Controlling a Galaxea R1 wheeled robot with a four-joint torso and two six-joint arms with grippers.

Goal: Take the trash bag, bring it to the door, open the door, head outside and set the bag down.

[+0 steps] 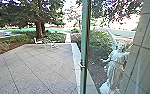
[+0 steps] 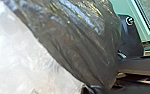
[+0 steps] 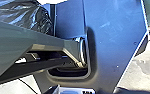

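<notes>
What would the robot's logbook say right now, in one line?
Trash bag: close by left wrist camera | Green frame: upright ahead | Outside: paved yard, pale statue, tree

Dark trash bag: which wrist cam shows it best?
Left wrist: the dark trash bag spans much of the picture, creases and sheen showing. Right wrist: a smaller creased part, partly behind the robot's jointed bar.
</notes>
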